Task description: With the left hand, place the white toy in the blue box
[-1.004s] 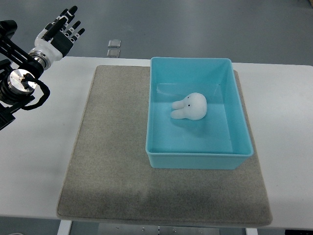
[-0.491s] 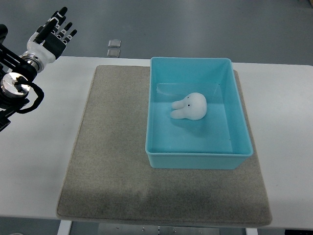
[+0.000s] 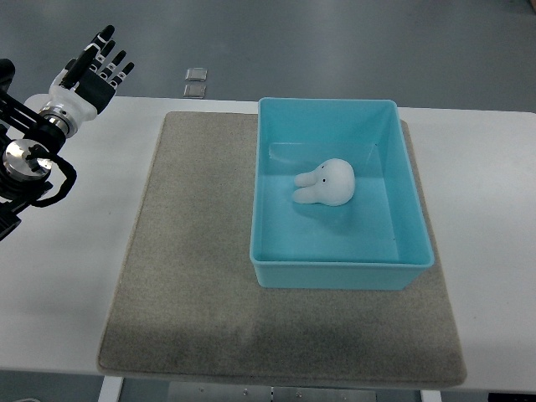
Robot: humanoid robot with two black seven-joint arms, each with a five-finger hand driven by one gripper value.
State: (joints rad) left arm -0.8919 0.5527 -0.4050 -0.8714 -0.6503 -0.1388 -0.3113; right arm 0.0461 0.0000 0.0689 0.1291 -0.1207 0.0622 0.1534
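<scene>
The white toy (image 3: pixel 328 182), a rounded rabbit-like shape with two small dark eyes, lies on the floor of the blue box (image 3: pixel 340 273), near its middle. The box stands on the right half of a grey mat (image 3: pixel 193 251). My left hand (image 3: pixel 90 69) is at the far left, above the table's back edge, well away from the box. Its fingers are spread and hold nothing. My right hand does not show.
The grey mat lies on a white table (image 3: pixel 59 276). Two small square plates (image 3: pixel 195 81) sit on the floor beyond the table's back edge. The left arm's dark joints (image 3: pixel 23 159) hang over the table's left side.
My left hand drew back to the left from one second ago, then shifted slightly right and down. The toy and the box have not moved.
</scene>
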